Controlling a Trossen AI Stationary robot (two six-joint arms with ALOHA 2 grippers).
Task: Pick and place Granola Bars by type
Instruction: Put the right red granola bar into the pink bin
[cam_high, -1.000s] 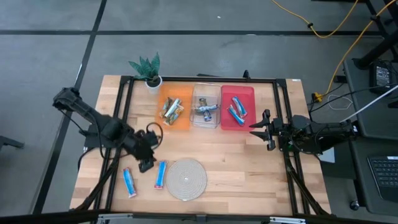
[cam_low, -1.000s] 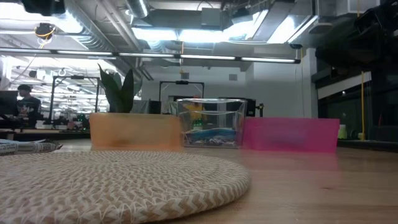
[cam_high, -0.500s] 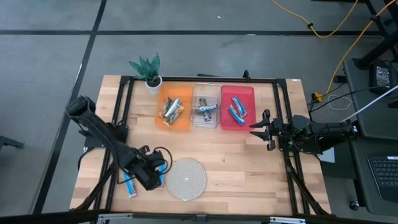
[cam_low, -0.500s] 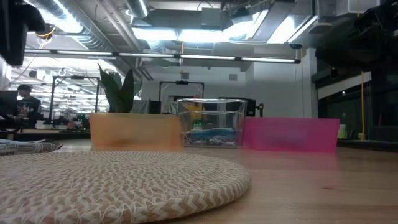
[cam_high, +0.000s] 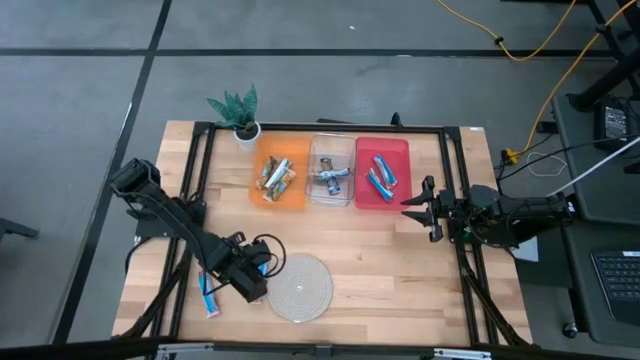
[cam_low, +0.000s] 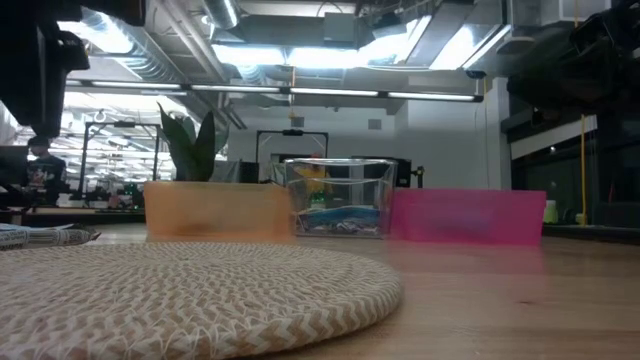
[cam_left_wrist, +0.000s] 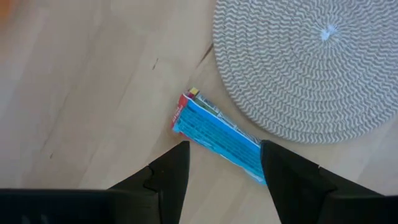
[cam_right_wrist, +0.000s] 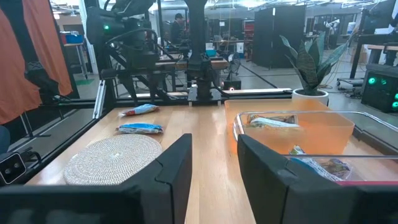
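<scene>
Moved onto blue bar (cam_left_wrist: 219, 135) beside mat (cam_left_wrist: 298, 68), left hand (cam_left_wrist: 224, 163) fingers wide astride it, seen from low cam, right hand (cam_high: 420, 209) parted, idle.

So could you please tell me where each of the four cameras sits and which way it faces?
High view: overhead, straight down; both arms, left gripper over a blue bar.
Low view: table height, across the woven mat to the bins; a dark arm part at upper left.
Left wrist view: down past open fingers at that blue bar.
Right wrist view: level across the table; own gripper.
All share the mat.
</scene>
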